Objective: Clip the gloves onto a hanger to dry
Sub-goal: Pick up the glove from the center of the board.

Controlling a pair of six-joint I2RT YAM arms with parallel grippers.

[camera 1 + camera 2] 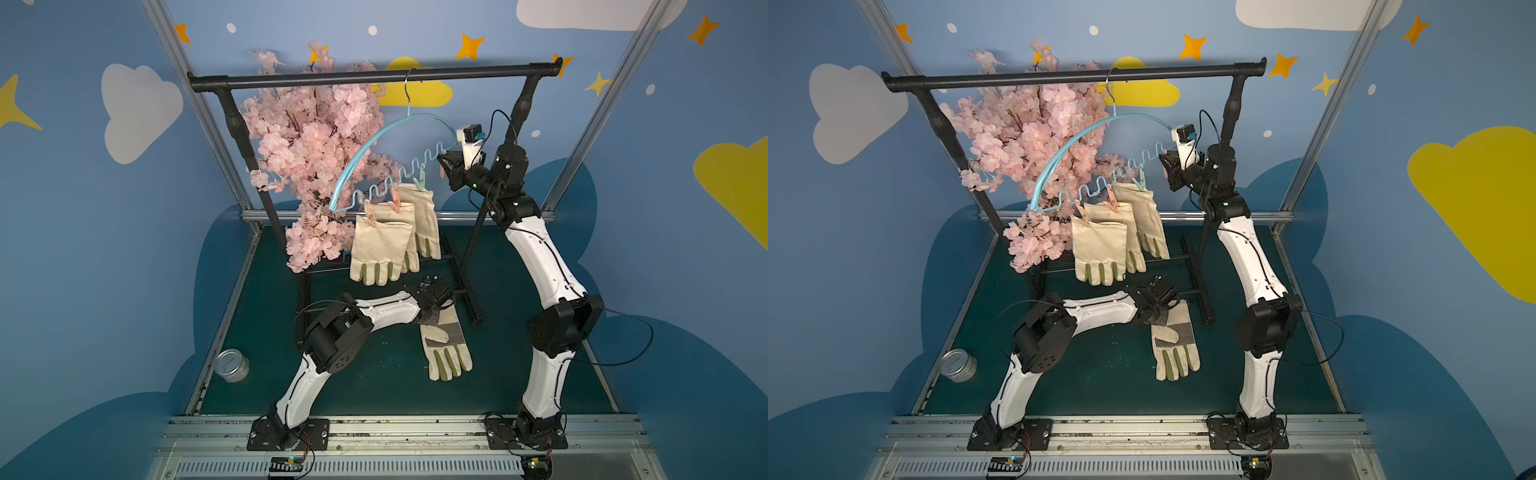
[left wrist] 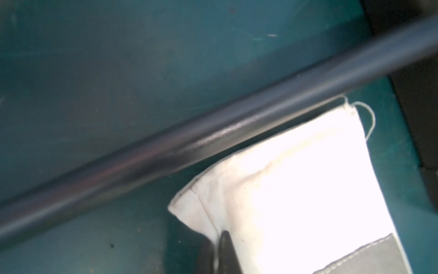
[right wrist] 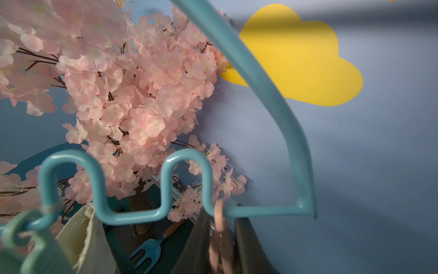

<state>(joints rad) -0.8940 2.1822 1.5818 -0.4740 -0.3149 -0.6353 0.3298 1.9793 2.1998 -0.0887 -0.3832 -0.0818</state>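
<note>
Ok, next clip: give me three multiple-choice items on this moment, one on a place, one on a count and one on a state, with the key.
1. Where is the unhung glove?
A. Lying on the teal mat, its cuff at the left claw
B. Clipped up with the others
C. Lifted clear of the table

2. How many gloves hang from the blue hanger?
A. Two
B. Three
C. Four

3. What is the right claw doing?
A. Open, away from the hanger
B. Shut on a pink peg at the hanger's end
C. Shut on a glove's cuff

Key:
1 A: both top views show it lying on the mat.
2 B: three hanging gloves overlap under the wavy bar.
3 B: the right wrist view shows the peg between the claw's fingers.
</note>
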